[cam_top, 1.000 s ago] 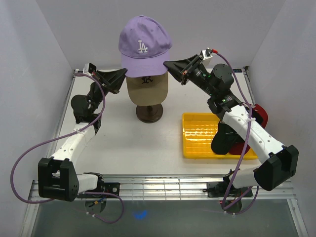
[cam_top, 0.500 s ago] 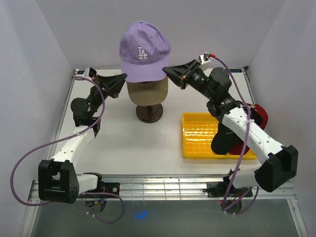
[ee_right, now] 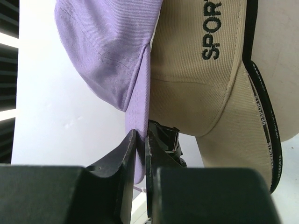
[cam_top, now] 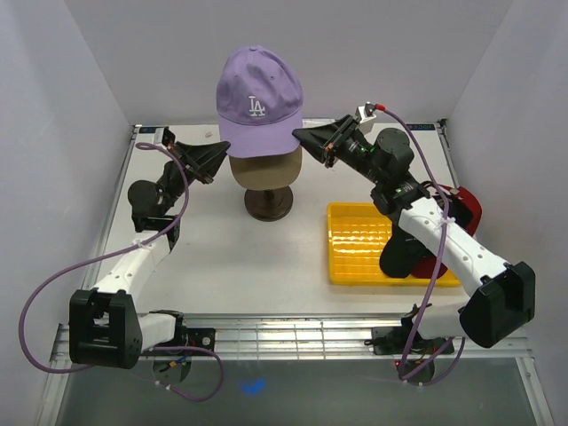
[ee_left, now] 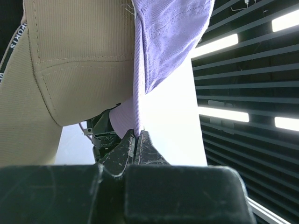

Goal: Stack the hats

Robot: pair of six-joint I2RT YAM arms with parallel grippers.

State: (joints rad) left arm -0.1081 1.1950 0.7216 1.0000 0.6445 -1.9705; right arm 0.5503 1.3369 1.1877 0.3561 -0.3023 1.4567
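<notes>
A lavender cap (cam_top: 258,99) with a white LA logo is held over a tan cap (cam_top: 264,167) that sits on the mannequin head. My left gripper (cam_top: 227,148) is shut on the lavender cap's left rim (ee_left: 138,93). My right gripper (cam_top: 296,135) is shut on its right rim (ee_right: 140,102). The tan cap shows beside the lavender cloth in both wrist views (ee_left: 79,56) (ee_right: 196,70). A black cap (cam_top: 404,253) and a red cap (cam_top: 466,211) lie at the right in the yellow tray.
The mannequin head's dark round stand (cam_top: 269,204) is at the table's back middle. A yellow ribbed tray (cam_top: 359,244) lies right of it, under my right arm. White walls close in left, back and right.
Both grippers have carried the lavender cap down onto the tan cap, whose front logo is now covered.
</notes>
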